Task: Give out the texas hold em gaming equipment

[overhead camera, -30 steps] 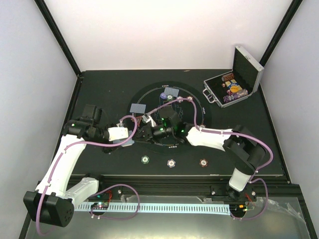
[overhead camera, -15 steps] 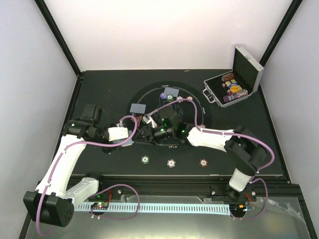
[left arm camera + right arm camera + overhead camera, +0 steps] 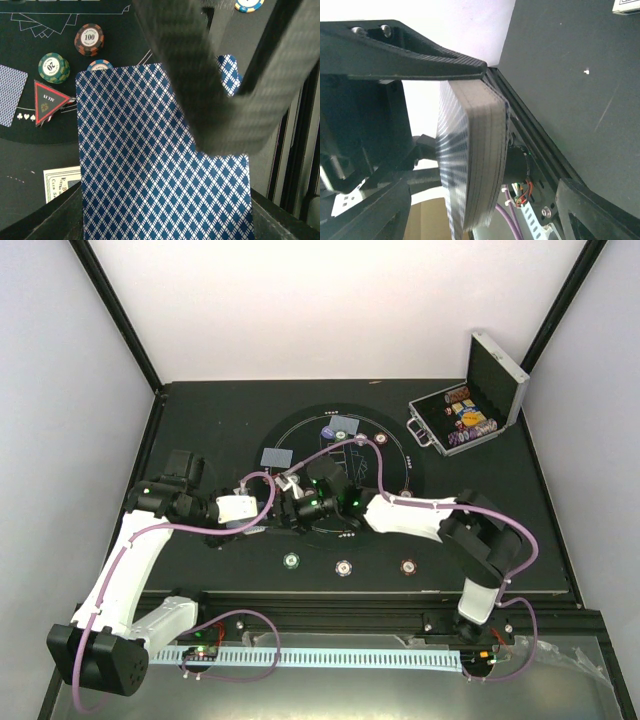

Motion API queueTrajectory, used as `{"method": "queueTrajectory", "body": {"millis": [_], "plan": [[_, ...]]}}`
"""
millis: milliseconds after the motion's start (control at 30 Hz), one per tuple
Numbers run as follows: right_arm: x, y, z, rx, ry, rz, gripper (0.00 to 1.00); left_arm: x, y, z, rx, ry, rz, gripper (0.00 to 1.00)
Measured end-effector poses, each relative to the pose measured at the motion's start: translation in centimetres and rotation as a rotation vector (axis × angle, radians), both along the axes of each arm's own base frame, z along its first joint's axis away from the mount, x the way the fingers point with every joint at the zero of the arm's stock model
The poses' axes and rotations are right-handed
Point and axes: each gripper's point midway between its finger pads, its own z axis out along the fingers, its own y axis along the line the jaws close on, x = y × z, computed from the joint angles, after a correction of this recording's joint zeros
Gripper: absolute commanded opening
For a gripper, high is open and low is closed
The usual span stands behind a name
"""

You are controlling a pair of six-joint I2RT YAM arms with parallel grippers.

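Black tabletop (image 3: 200,410), seen from above: at left, a blue-diamond-backed deck of cards (image 3: 150,165) is being clamped by the left gripper (image 3: 262,520), just beside the near-left rim of the round mat (image 3: 395,440). The right gripper's jaws are being held spread around it.

A: What stands round it?
B: Plain white walls (image 3: 320,310) on three sides, with a black post (image 3: 113,310) rising from each far corner (the light is soft and even).
A: And underneath?
B: A black desk (image 3: 210,420). Along its near edge runs a black rail (image 3: 330,625), then a grey metal sheet (image 3: 330,695).
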Motion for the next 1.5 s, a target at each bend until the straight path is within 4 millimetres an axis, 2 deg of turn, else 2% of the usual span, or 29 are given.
{"method": "queueTrajectory", "body": {"millis": [367, 567, 700, 933, 1100, 1167, 1233, 1333, 1500], "plan": [[0.1, 3.3, -0.9, 0.001, 0.023, 0.033, 0.77, -0.1, -0.2, 0.1, -0.011, 0.001, -0.005, 0.02], [0.4, 3.9, -1.9, -0.005, 0.040, 0.039, 0.70, -0.2, -0.2, 0.0, -0.010, 0.011, -0.005, 0.02], [0.8, 3.5, -1.9, 0.012, 0.033, 0.037, 0.65, -0.2, -0.2, 0.0, -0.010, 0.009, -0.006, 0.02], [1.8, 1.1, -2.2, 0.030, 0.018, -0.001, 0.61, -0.1, -0.2, -0.2, -0.007, 0.023, -0.007, 0.02], [2.0, 0.5, -1.8, 0.021, 0.007, -0.010, 0.55, -0.1, -0.2, -0.2, -0.007, 0.023, -0.007, 0.02], [2.0, 0.4, -1.6, 0.016, 0.004, -0.014, 0.57, -0.2, -0.2, -0.2, -0.006, 0.024, -0.007, 0.01], [2.0, 0.1, -1.5, 0.007, 0.001, -0.020, 0.65, -0.2, -0.2, -0.2, -0.006, 0.024, -0.007, 0.02], [2.0, -0.2, -1.7, -0.017, 0.003, -0.033, 0.73, -0.2, -0.2, -0.2, -0.007, 0.021, -0.007, 0.02], [1.1, 0.8, -1.5, -0.031, 0.005, -0.009, 0.76, -0.2, -0.2, -0.1, -0.009, 0.021, -0.008, 0.02]]}}
